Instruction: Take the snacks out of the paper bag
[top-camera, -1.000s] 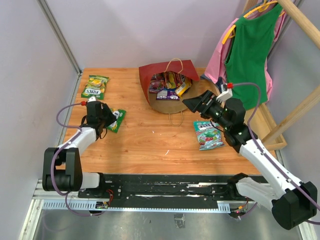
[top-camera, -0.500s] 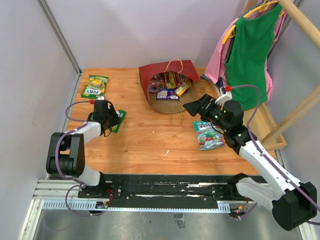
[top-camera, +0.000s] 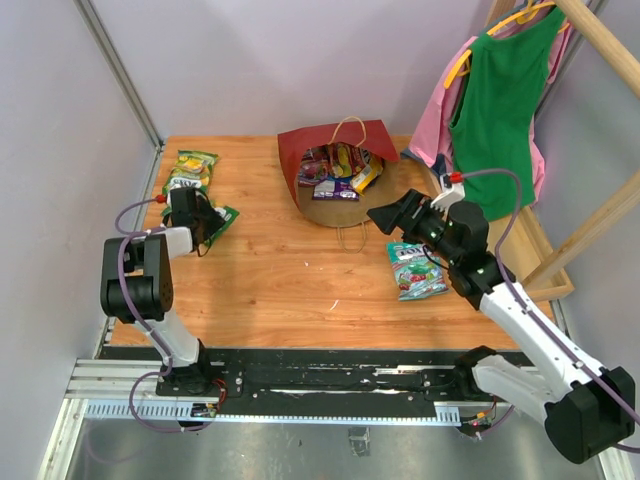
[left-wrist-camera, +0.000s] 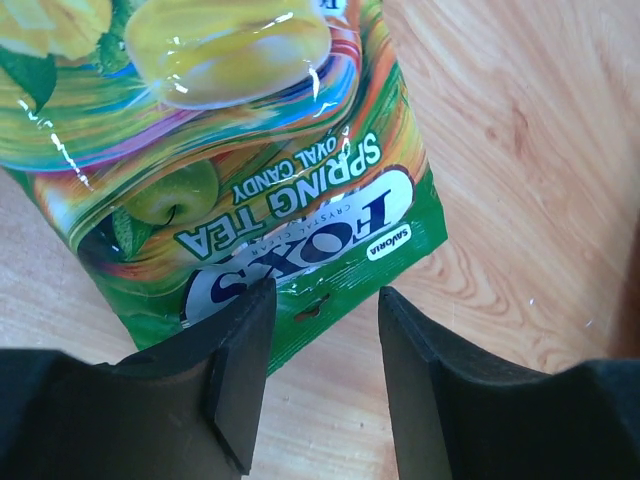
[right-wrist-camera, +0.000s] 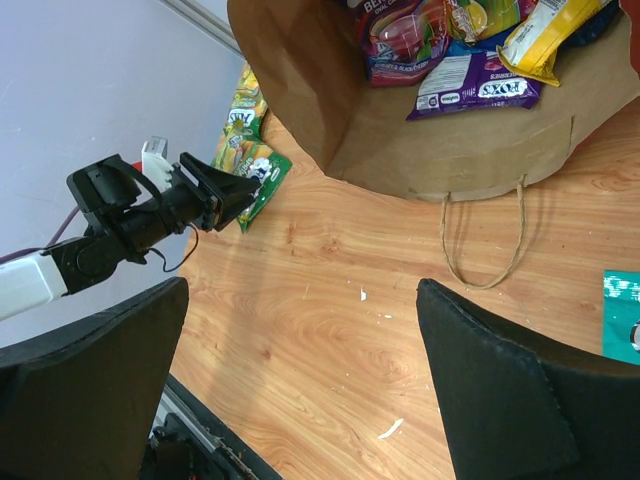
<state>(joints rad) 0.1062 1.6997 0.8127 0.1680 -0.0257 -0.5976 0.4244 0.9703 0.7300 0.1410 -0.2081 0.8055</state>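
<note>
Wood tabletop (top-camera: 300, 275), lilac walls (top-camera: 250, 60), L jaws half-open at green pkt (left-wrist-camera: 240, 170), R jaws wide, empty

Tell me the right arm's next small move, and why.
Probably ease the right gripper forward into the paper bag's mouth, toward the purple Fox's packet. Its jaws stand wide open and empty, short of the bag, and that packet lies nearest the opening, with more snacks behind it.
</note>
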